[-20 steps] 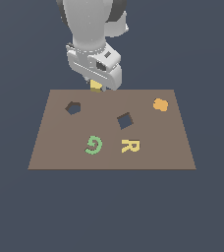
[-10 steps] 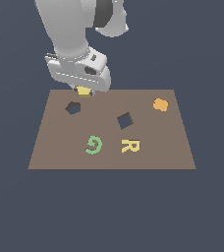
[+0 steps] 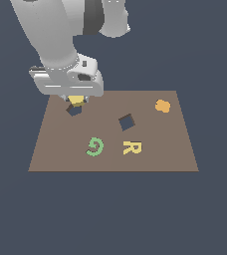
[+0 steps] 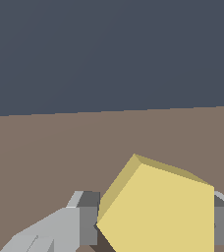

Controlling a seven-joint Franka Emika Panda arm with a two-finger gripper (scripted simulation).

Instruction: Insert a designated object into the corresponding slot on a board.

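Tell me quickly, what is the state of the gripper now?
Gripper: closed on the yellow pentagon block, holding it just above the pentagon slot.

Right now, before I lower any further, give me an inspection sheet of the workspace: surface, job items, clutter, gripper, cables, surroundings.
Surface: flat brown board, lying level.
Job items: yellow pentagon block held in the gripper, just above the dark pentagon slot; the slot is partly hidden by the block and not yet filled.
Clutter: dark square hole near the board's middle; green letter G and yellow letter R side by side on the near half; orange lumpy block near the far corner on the exterior view's right.
Gripper: gripper shut on the pentagon block, fingers on opposite sides.
Cables: nothing seen.
Surroundings: plain dark ground, nothing else seen.
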